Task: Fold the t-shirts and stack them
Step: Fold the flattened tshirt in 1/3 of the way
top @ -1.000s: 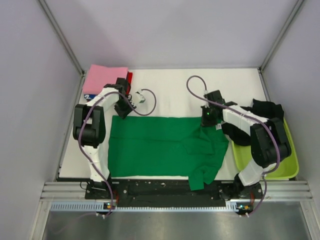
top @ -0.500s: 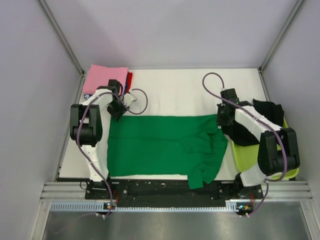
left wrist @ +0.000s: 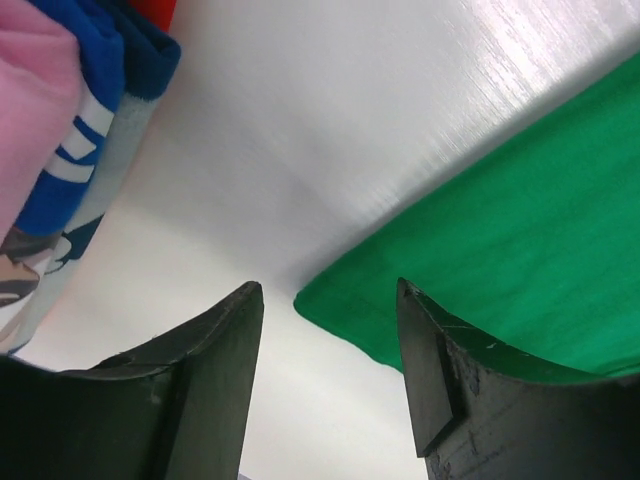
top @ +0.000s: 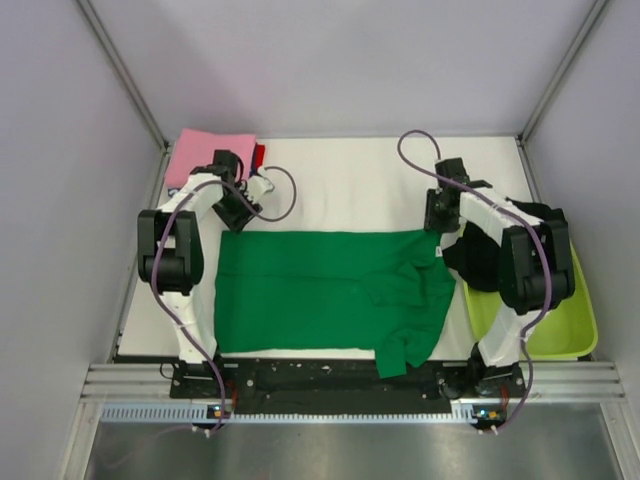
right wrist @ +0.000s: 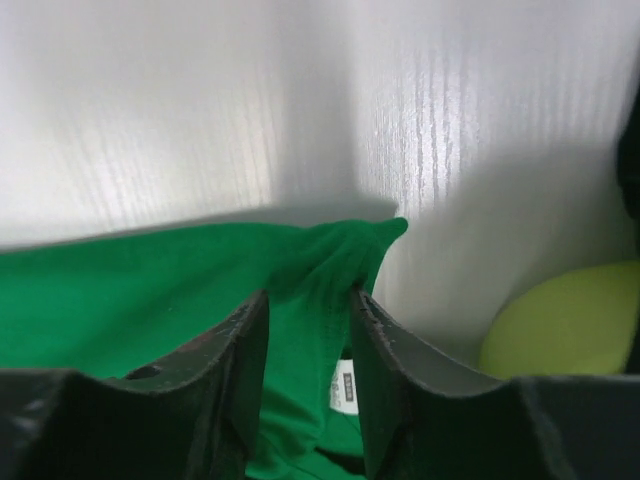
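The bright green t-shirt (top: pixel 300 290) lies spread flat across the table, its right sleeve area bunched and hanging toward the near edge. My left gripper (top: pixel 237 215) is open and empty at the shirt's far-left corner (left wrist: pixel 520 250); the jaws (left wrist: pixel 330 300) stand wide with the corner between them. My right gripper (top: pixel 437 222) is at the far-right corner, open, with green cloth (right wrist: pixel 130 290) lying between its parted jaws (right wrist: pixel 308 297). Folded pink (top: pixel 205 158), red (top: pixel 259 155) and blue-white printed (left wrist: pixel 70 150) tees are stacked at the far left. A black tee (top: pixel 500 255) drapes over the tub.
The lime-green plastic tub (top: pixel 570 330) sits at the right edge and shows in the right wrist view (right wrist: pixel 560 320). The white table (top: pixel 340 180) runs between grey side walls. A white label (right wrist: pixel 345 385) shows on the green shirt.
My right gripper pulled the shirt's far-right corner to the right, flattening the far edge, then moved slightly away. My left gripper shifted a little toward the stack.
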